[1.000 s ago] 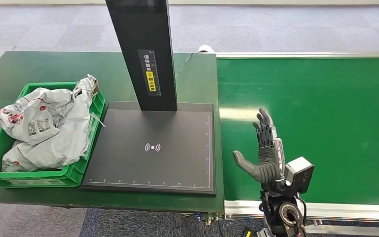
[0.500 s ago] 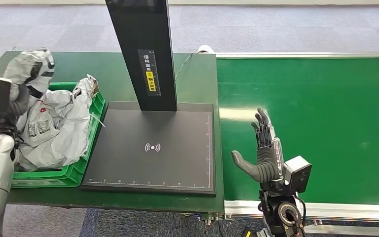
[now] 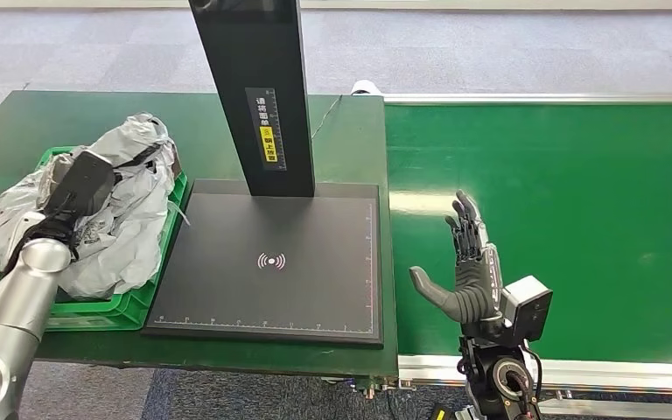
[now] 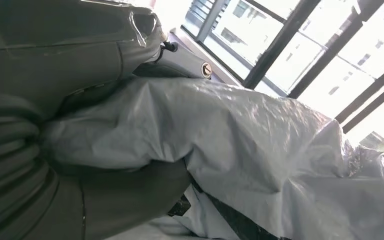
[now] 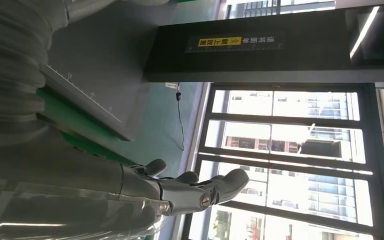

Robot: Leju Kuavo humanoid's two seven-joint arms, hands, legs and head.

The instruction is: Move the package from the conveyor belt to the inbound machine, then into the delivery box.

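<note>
A crumpled grey plastic package [image 3: 137, 140] [image 4: 260, 130] is over the green delivery box [image 3: 140, 302] at the left of the table. My left hand [image 3: 115, 164] [image 4: 55, 75] grips it, and the bag hides most of the fingers. Several other grey and white packages [image 3: 109, 254] fill the box beneath it. The inbound machine's black plate [image 3: 271, 262] lies bare beside the box, under its black column [image 3: 258, 87]. My right hand [image 3: 468, 271] [image 5: 130, 190] is held upright and open over the left edge of the green conveyor belt [image 3: 560, 219], holding nothing.
The green table [image 3: 350, 140] carries the box and the machine. A silver rail [image 3: 577, 372] runs along the belt's near edge. Grey carpet floor [image 3: 490, 44] lies beyond the table and the belt.
My left arm has come into view from the left, carrying the grey package rightward and down over the box. The right hand has hardly moved.
</note>
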